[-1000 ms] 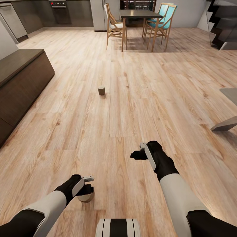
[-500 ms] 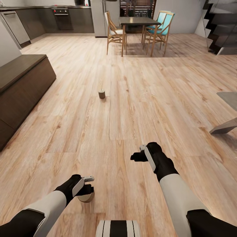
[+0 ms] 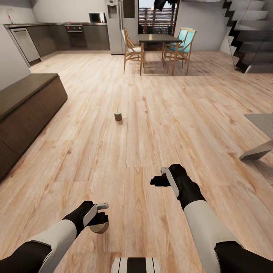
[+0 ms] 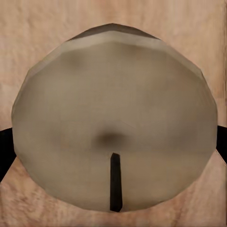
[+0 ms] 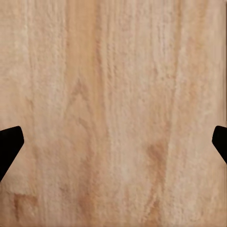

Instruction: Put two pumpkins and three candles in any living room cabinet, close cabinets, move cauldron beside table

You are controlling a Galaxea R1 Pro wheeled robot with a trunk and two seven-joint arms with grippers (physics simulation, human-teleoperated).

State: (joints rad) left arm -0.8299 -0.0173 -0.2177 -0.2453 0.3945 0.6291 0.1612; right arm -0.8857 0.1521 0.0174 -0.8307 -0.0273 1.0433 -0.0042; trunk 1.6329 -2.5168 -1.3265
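In the head view my left gripper (image 3: 99, 223) hangs low over the wooden floor, shut on a stubby tan candle (image 3: 99, 227). The left wrist view looks down on that candle's pale top (image 4: 113, 118) and dark wick, with a black finger (image 4: 4, 151) at either side. A second candle (image 3: 118, 115) stands upright on the floor well ahead of both arms. My right gripper (image 3: 157, 175) is open and holds nothing; its fingertips (image 5: 8, 142) show at the frame's sides over bare floor. The dark-brown cabinet (image 3: 26, 106) runs along the left, its fronts shut. A corner of the grey table (image 3: 263, 123) shows at the right edge.
Wide wooden floor lies between the cabinet and the table. A dark dining table (image 3: 158, 38) with wooden chairs stands far ahead. Kitchen cupboards (image 3: 76, 36) line the back left wall. Stairs (image 3: 250, 34) rise at the back right.
The head camera has tilted up, so more of the far kitchen and dining area shows. Both arms and the held candle keep their places; the floor candle has not moved.
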